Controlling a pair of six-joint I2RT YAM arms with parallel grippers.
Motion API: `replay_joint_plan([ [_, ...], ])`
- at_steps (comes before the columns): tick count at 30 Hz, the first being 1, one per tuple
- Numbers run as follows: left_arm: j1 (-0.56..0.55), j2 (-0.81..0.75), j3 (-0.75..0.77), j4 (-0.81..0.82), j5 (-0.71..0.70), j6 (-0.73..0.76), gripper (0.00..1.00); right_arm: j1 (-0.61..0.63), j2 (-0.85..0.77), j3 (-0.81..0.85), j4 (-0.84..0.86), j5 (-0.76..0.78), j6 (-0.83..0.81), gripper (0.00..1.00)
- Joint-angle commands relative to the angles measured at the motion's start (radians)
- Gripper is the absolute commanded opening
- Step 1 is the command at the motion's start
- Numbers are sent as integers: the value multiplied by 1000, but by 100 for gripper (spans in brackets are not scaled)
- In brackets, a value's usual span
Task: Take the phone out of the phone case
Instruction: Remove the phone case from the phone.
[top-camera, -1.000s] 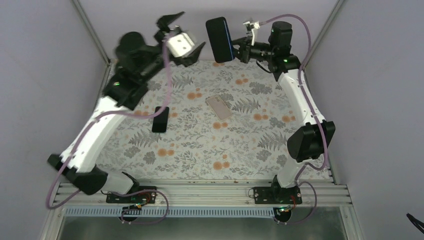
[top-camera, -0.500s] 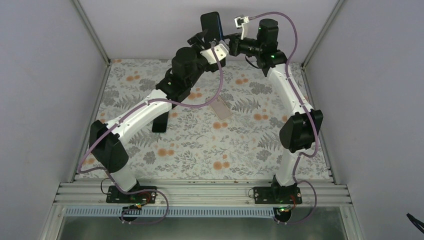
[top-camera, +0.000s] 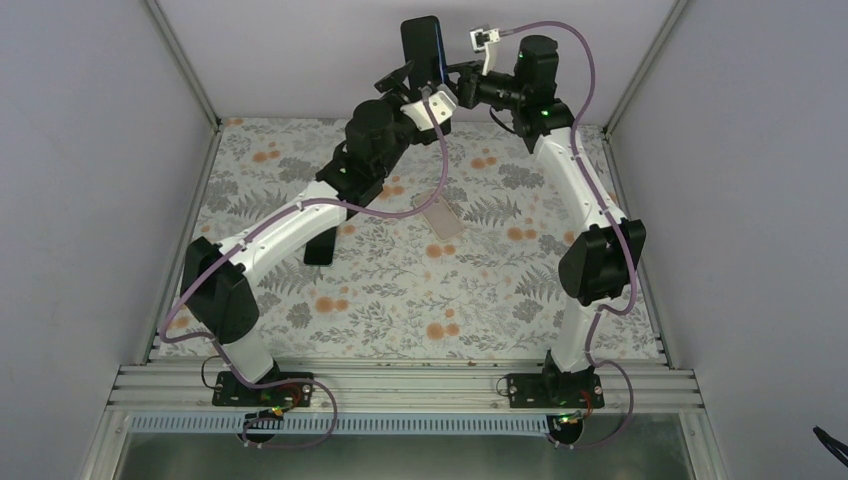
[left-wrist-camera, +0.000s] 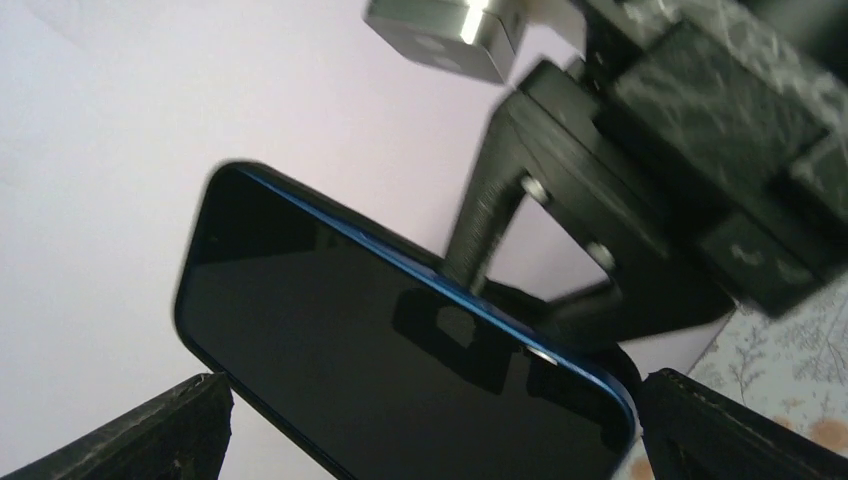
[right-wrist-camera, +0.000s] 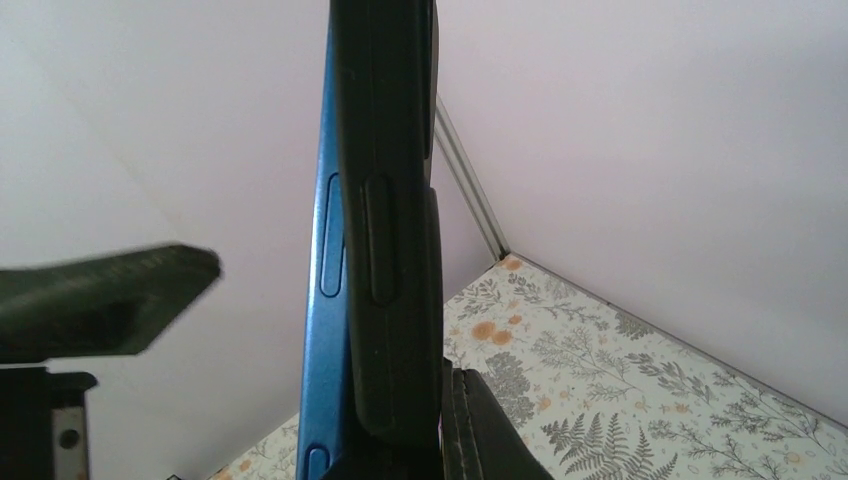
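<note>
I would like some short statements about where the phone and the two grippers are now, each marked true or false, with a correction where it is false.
1. The right gripper holds the phone in the air, above the table. True.
2. The left gripper is shut on the phone. False: its fingers are open, one on each side of the phone.
3. The phone has a blue edge and sits in a black case. False: its blue edge is out of the case.
4. Nothing lies on the table. False: a black device and a beige one lie on it.
5. The phone is held flat, screen up. False: it stands on end.
</note>
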Motion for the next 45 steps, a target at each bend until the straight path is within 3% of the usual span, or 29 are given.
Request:
replay_joint_plan([
  [1, 15, -6, -35, 36, 5, 2, 100, 3, -18, 50, 85, -10, 22, 3],
  [19, 23, 36, -46, 180, -123, 17, 100, 6, -31, 34, 115, -36, 51, 3],
  [23, 5, 55, -63, 416, -296, 103, 100, 6, -36, 7, 125, -35, 62, 3],
  [25, -7, 82, -75, 651, -366, 231, 100, 6, -32, -6, 136, -43, 72, 3],
  [29, -7, 141, -61, 980, -386, 440, 100, 6, -24, -9, 142, -70, 83, 3],
  [33, 22, 165, -43, 1063, -379, 491, 99, 5, -36, -20, 136, -124, 70, 3],
  [37, 38, 175, -78, 1247, -302, 607, 92, 3, -54, -41, 112, -174, 35, 3],
  [45, 42, 199, -35, 1323, -256, 689, 83, 1, -36, -40, 91, -307, 13, 3],
])
